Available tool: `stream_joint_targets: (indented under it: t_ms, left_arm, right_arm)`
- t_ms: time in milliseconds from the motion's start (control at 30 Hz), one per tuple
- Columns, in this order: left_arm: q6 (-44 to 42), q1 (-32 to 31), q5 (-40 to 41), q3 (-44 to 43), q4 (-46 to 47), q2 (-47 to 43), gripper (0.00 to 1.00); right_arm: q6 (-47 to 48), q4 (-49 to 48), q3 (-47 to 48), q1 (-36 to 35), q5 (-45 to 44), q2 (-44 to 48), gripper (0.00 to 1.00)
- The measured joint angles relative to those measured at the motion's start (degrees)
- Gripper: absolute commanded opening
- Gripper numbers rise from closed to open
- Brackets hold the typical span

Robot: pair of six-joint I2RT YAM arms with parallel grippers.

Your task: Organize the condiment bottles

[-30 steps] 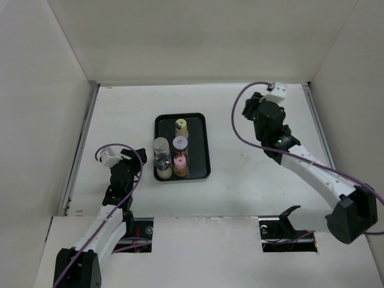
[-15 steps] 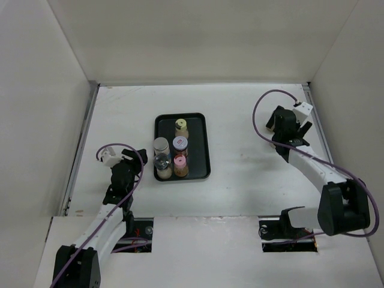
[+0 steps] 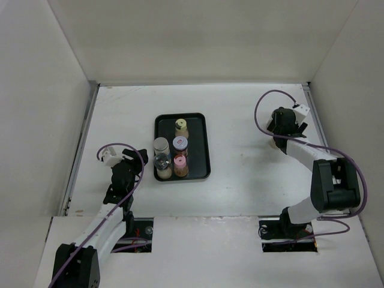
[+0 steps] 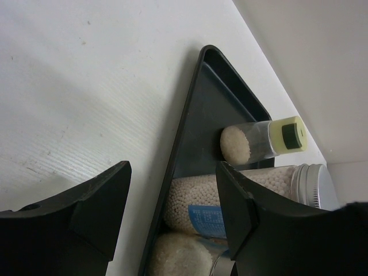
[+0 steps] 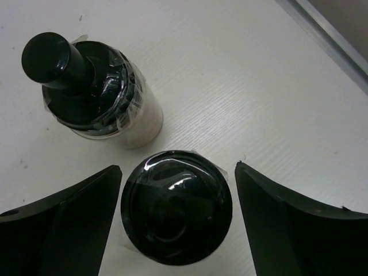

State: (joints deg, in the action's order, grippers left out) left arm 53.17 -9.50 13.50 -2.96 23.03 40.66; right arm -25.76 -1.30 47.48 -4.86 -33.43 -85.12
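Several condiment bottles stand on the black tray (image 3: 198, 129): yellow cap (image 3: 181, 125), lavender cap (image 3: 180, 143), pink cap (image 3: 180, 161), silver lid (image 3: 161, 144) and a dark-topped one (image 3: 162, 160). My left gripper (image 3: 133, 161) hovers open just left of the tray; its wrist view shows the tray edge (image 4: 210, 109), the yellow-capped bottle (image 4: 259, 138) and a bead-filled bottle (image 4: 241, 192) beyond the open gripper (image 4: 172, 218). At the far right, my right gripper (image 3: 282, 123) points down, open (image 5: 176, 230) around a glossy black cap (image 5: 176, 206), small gaps on both sides. A knob-topped black-capped bottle (image 5: 92, 86) stands beside it.
White walls enclose the table on three sides. A metal rail (image 5: 328, 34) runs along the right edge close to the right gripper. The two black-capped bottles stand close together, almost touching.
The right arm swung from mid-right out to the far right and came down over the two black-capped bottles, its jaws opening. The left arm stayed put.
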Motion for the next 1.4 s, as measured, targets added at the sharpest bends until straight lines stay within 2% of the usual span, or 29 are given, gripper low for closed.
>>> stream_joint_targets:
  t_ms: [167, 333, 600, 767, 1100, 1333, 1400]
  left_arm:
    - [-0.02, 0.0, 0.0, 0.0, 0.33, -0.04, 0.59]
    - [-0.02, 0.11, 0.0, 0.0, 0.37, -0.11, 0.59]
    - [-0.02, 0.11, -0.02, 0.0, 0.37, -0.02, 0.59]
    - [-0.02, 0.24, -0.04, 0.0, 0.39, 0.0, 0.59]
    - [-0.02, 0.66, -0.28, 0.0, 0.31, -0.79, 0.59]
    - [-0.02, 0.85, -0.33, 0.0, 0.35, -0.81, 0.59]
    - [-0.02, 0.85, -0.33, 0.0, 0.37, -0.72, 0.59]
  right_arm:
    - [-0.07, -1.55, 0.31, -0.42, 0.92, -1.6, 0.56]
    - [-0.15, -2.62, -0.74, -6.97, 0.42, -0.72, 0.47]
    - [0.83, -1.68, -0.79, -27.56, 0.02, 4.68, 0.47]
    - [1.75, -1.79, 4.52, -36.09, 0.79, 2.27, 0.47]
    - [4.02, -3.67, 19.58, -42.91, 3.04, -13.18, 0.47]
    - [4.13, -3.69, 22.01, -43.93, 4.59, -20.0, 0.5]
    - [4.13, -3.65, 22.12, -43.98, 4.63, -21.29, 0.56]
